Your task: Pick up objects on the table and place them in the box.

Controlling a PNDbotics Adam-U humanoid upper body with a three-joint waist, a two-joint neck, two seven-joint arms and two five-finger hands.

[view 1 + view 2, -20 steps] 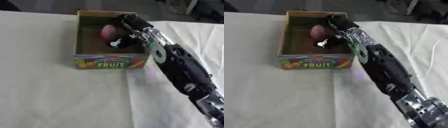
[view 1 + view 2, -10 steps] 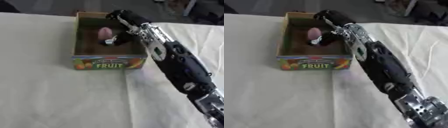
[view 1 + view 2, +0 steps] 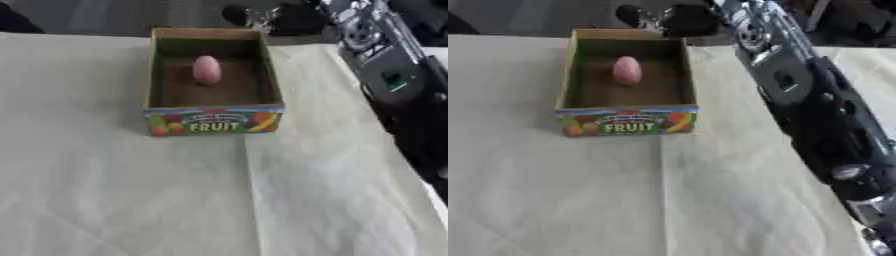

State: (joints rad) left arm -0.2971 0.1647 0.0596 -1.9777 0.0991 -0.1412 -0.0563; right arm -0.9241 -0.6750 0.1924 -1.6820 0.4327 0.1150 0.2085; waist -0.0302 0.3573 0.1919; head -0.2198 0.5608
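A cardboard box [image 3: 213, 121] with a colourful "FRUIT" label on its front stands on the white cloth. A pink, egg-shaped object [image 3: 206, 69] lies alone on the box floor, towards the back. My right arm [image 3: 798, 95] comes in from the lower right and runs up past the box's right side. Its hand [image 3: 674, 18] is a dark blur above and just behind the box's far wall, clear of the pink object. My left hand shows in no view.
The white cloth [image 3: 122, 200] covers the table in front of and to the left of the box, with a crease running down from the box's right front corner. Dark floor lies beyond the table's far edge.
My right hand has come up out of the box and drawn back past its far wall. The pink object stays behind on the box floor.
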